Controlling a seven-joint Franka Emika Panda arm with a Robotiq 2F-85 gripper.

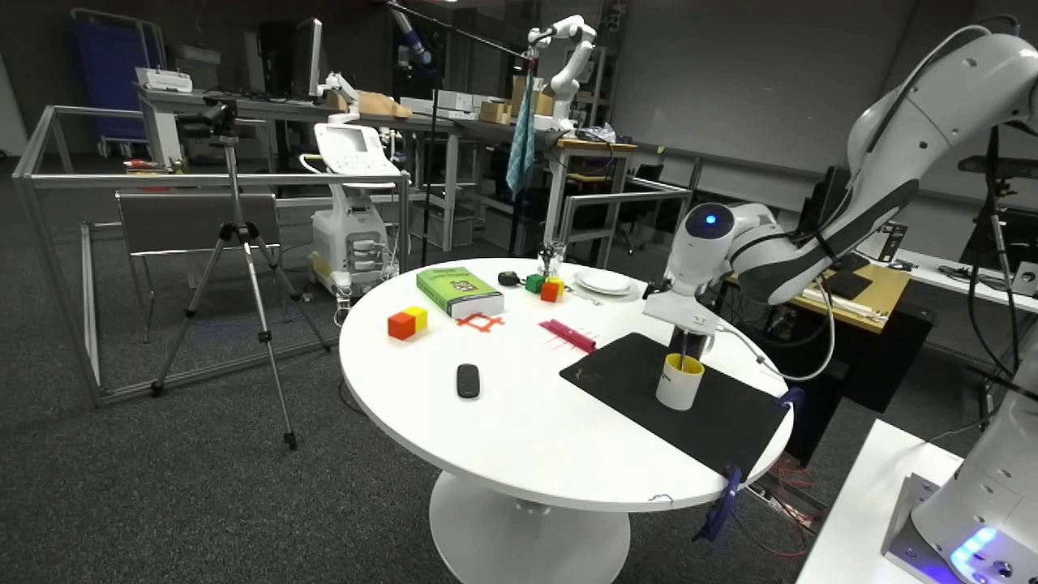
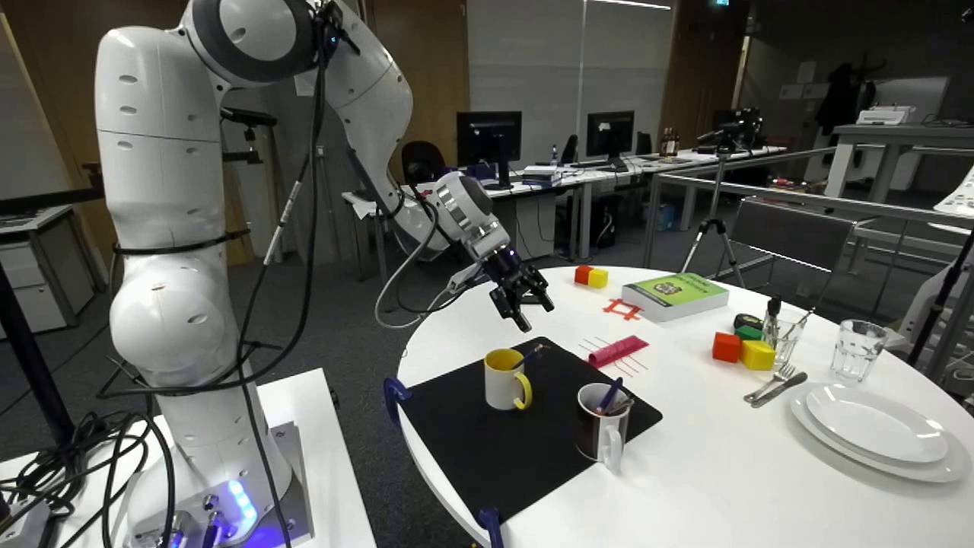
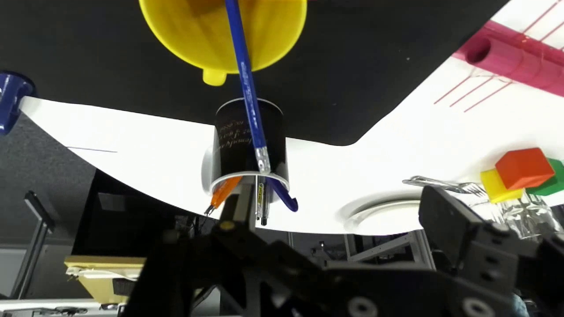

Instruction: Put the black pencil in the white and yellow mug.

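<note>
Pencil (image 3: 249,88), just one, aslant in one white and yellow mug (image 2: 502,384) on one mat (image 2: 494,457), two fingers (image 3: 447,222) wide apart.

The white mug (image 2: 501,387) is yellow inside.

Lettering (image 3: 235,128) on black mug (image 3: 238,147), green book (image 1: 456,287), illegible

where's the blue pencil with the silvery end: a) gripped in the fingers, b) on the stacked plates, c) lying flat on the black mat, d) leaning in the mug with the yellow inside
d) the wrist view shows the blue pencil slanting over the rim of the yellow-lined mug; the fingers stand open, not closed on it.
</note>
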